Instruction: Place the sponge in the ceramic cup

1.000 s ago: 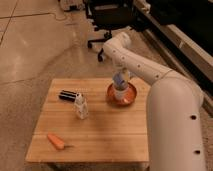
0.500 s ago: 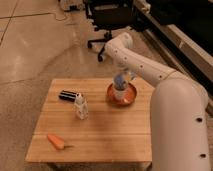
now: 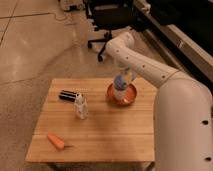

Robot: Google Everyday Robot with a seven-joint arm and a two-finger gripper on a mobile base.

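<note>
A blue sponge sits at the top of a white ceramic cup. The cup stands in an orange bowl at the back right of the wooden table. My gripper is right over the cup, at the sponge, on the end of the white arm that reaches in from the right. The sponge is resting in the cup, not held by the gripper.
A black oblong object lies at the back left of the table. A small pale bottle stands just in front of it. An orange carrot-like item lies near the front left. A black office chair stands behind the table.
</note>
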